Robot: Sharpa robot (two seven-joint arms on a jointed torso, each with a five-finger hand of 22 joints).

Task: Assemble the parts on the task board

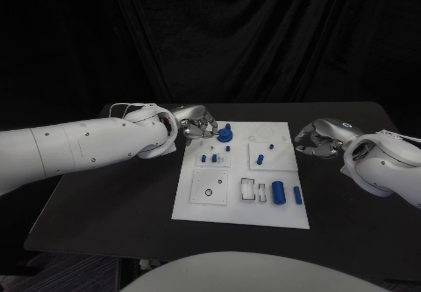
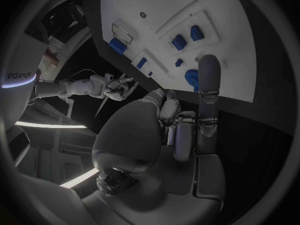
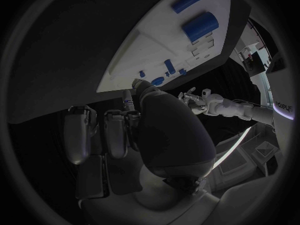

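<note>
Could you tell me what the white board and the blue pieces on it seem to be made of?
The board looks like matte white plastic or painted sheet: flat, even, no glare. The blue pieces look like moulded or printed plastic: uniform colour, dull surface. Neither can be confirmed.

A black worktop [image 1: 105, 207] with rounded corners carries everything. Behind it hangs a dark curtain [image 1: 263, 48] in vertical folds, filling the background. Below the worktop's near edge, a strip of dark floor [image 1: 79, 274] shows at the corner.
</note>
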